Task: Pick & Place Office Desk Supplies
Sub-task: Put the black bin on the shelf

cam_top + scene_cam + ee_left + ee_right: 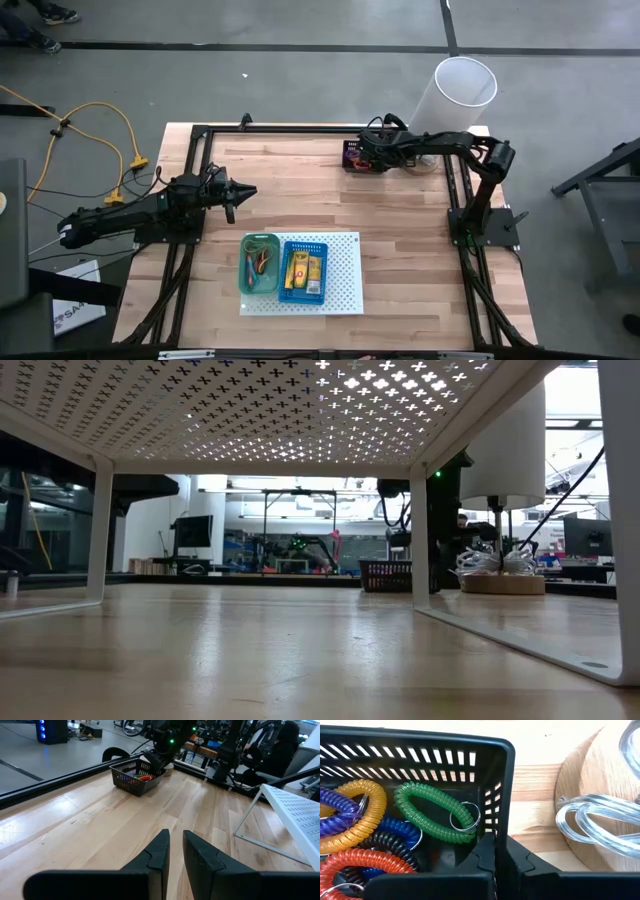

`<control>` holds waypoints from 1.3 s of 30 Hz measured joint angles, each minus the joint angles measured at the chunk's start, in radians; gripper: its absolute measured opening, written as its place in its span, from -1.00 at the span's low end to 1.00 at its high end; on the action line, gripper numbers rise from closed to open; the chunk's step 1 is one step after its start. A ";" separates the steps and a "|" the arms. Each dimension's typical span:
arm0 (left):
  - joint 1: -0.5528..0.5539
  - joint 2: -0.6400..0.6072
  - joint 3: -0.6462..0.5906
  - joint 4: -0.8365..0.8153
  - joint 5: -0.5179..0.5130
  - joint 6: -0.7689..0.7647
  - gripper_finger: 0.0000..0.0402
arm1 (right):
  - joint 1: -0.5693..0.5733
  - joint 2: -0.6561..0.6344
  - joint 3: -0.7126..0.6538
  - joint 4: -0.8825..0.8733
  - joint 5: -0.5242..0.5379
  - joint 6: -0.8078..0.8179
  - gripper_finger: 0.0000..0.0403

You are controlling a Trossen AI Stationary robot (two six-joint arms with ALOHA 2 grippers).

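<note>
From above, the right end effector (362,157) is sitting at the black bin (352,155) on the bench (300,195). The left end effector (246,193) is waiting mid-bench, fingers a little apart, holding nothing. Up close, the right fingers are pressing together beside the green loop (437,812), gripping the bin's wall.

High view looks straight down; low view sits under the board (300,410); both wrist views share the black bin (136,776).

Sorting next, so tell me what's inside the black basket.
The black basket holds coiled loops: green, yellow, purple, orange, blue, black. Anything beneath them is covered.
</note>
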 joint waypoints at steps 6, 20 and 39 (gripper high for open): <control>0.000 0.000 0.000 0.000 0.000 0.000 -0.75 | 0.015 0.000 0.000 0.003 0.003 0.000 -0.98; 0.000 0.000 0.000 0.000 0.000 0.000 -0.75 | 0.034 0.000 0.000 0.128 -0.098 -0.231 -0.98; 0.000 0.000 0.000 0.000 0.000 0.000 -0.75 | 0.035 -0.120 0.005 0.273 -0.343 -0.796 -0.99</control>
